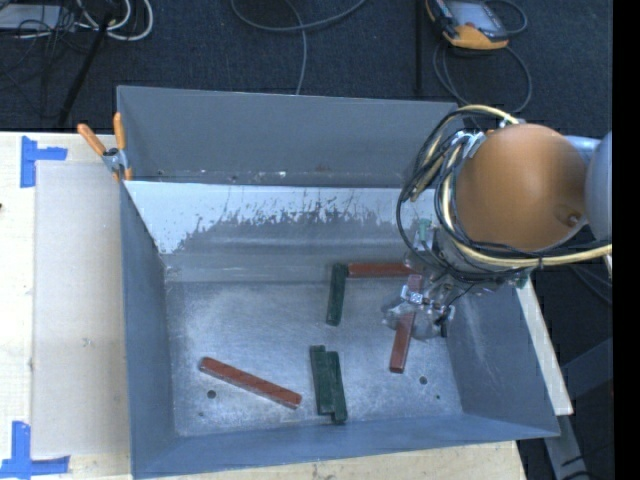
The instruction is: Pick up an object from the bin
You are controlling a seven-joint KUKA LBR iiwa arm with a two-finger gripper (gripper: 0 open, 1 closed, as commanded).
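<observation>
The jaws hang low over the right part of the bin (250, 228) floor. Directly beneath them lies the upper middle of a red-brown stick (400, 351), which runs toward the near wall at a slight slant. Whether the jaws are released or clenched I cannot tell, since the wrist and its cables cover them. The stick may be touched or may merely lie underneath.

Just beyond the jaws, toward the far wall, a second red-brown stick (378, 268) lies crosswise. To the view's left of them is a dark green stick (336, 294). Well apart from them, nearer the front, lie two dark green blocks side by side and a long red-brown stick (250, 383).

The main risk, as I judge it, is a hold taken off the stick's middle. Its free length would then swing down and could twist out on the lift. The crosswise stick is also close enough to be nudged or caught, and the sloping right wall sits near the jaws, leaving little room to correct.
</observation>
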